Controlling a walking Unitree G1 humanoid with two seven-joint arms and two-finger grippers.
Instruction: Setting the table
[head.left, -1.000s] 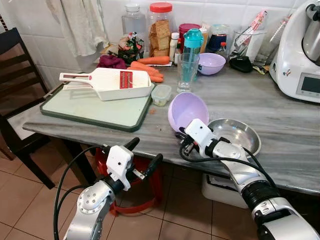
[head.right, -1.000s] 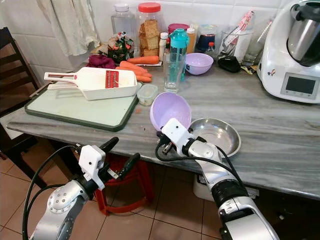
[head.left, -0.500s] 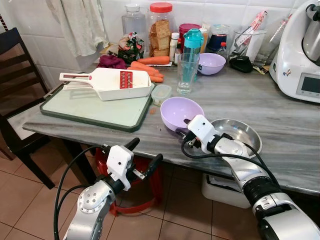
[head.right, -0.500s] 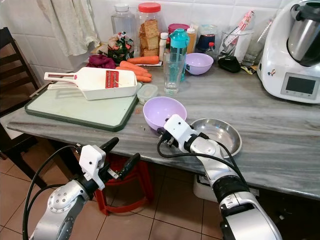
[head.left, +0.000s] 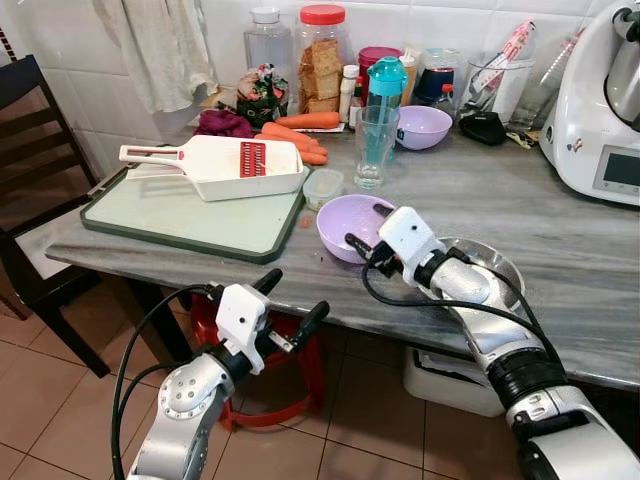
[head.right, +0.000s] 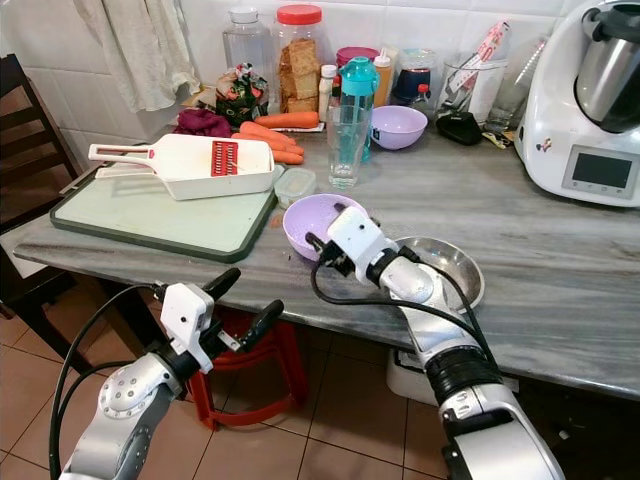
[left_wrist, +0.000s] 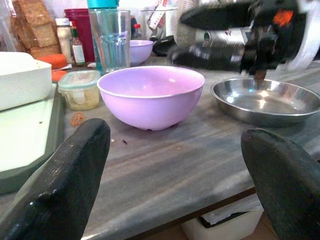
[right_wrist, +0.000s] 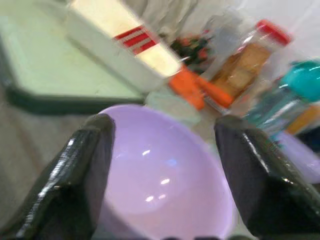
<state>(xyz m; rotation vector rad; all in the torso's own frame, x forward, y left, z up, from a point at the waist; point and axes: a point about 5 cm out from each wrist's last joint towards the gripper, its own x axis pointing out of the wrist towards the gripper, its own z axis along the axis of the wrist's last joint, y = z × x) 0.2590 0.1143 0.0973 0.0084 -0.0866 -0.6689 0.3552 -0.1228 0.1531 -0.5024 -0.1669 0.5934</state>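
Both sets of jaws stand spread apart with nothing between them: the right gripper (head.left: 366, 228) hovers over the near rim of the lilac bowl (head.left: 349, 224), one black finger above the bowl's inside and the other reaching past its near edge, while the left gripper (head.left: 291, 303) hangs just off the near table edge in front of a red stool (head.left: 290, 380), its two fingers splayed wide and gripping nothing. The lilac bowl sits upright on the grey marble-patterned table (head.left: 560, 250), just beside a shallow steel dish (left_wrist: 267, 102) that lies to its right and partly under the right forearm. In the left wrist view the bowl rests flat on the tabletop, a few crumbs near its base, with a small lidded container (head.left: 323, 188) close behind it. To the bowl's left lies a green cutting board (head.left: 190, 222) carrying a white mandoline slicer (head.left: 225, 164). Further back stand a clear glass (head.left: 375, 144), a teal-capped bottle (head.left: 386, 82), a few carrots (head.left: 300, 135), a second lilac bowl (head.left: 423, 126) and a red-lidded jar (head.left: 321, 58). A white kitchen machine (head.left: 598, 110) occupies the table's far right.
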